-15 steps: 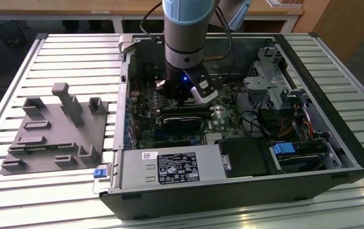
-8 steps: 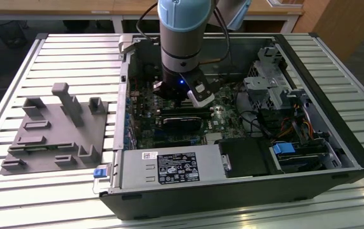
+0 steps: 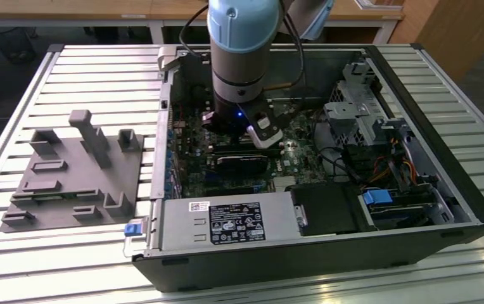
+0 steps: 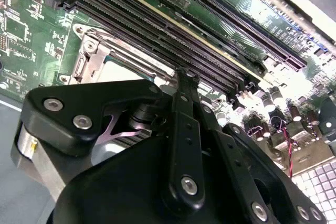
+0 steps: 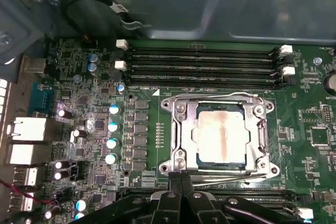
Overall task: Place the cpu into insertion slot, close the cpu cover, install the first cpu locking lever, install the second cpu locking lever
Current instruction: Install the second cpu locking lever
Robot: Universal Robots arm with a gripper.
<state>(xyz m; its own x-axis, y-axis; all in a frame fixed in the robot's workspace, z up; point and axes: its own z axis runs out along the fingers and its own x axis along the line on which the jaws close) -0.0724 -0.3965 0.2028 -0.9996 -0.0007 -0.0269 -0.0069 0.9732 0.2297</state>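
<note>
The cpu (image 5: 219, 136), its dull tan-silver top streaked with a faint pinkish smear, sits seated in the insertion slot (image 5: 195, 149) just beside the long memory slots (image 5: 202, 66), with the silvery cpu cover (image 5: 181, 129) down flat around it. By my read we're at the locking levers: the gripper (image 5: 181, 182) hovers at the socket's edge right beside a bank of memory slots, fingers pinched together on nothing I can make out. The job now looks like hooking a thin lever precisely.

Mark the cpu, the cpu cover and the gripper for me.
cpu (image 5: 219, 136), first wrist view, middle of its metal top.
cpu cover (image 5: 184, 129), first wrist view, side bar of the silvery frame.
gripper (image 5: 181, 179), first wrist view, between the fingertips at the socket's edge.
</note>
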